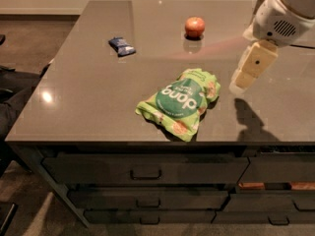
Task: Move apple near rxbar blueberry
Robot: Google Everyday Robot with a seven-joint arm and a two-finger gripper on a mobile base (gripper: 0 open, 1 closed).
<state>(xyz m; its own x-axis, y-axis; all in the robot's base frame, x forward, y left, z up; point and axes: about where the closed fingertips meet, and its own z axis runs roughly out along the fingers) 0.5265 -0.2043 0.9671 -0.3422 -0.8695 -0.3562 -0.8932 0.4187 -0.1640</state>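
A small red-orange apple (195, 26) sits on the grey countertop (93, 87) toward the back middle. The rxbar blueberry (121, 46), a small dark blue wrapped bar, lies to the apple's left, well apart from it. My gripper (242, 82) hangs above the counter's right side, in front of and to the right of the apple, not touching anything. It hangs from the white arm (284, 11) at the upper right.
A large green "dang" chip bag (180, 102) lies near the front middle of the counter, just left of my gripper. Dark drawers (145, 170) with handles run below the front edge. Floor shows at left.
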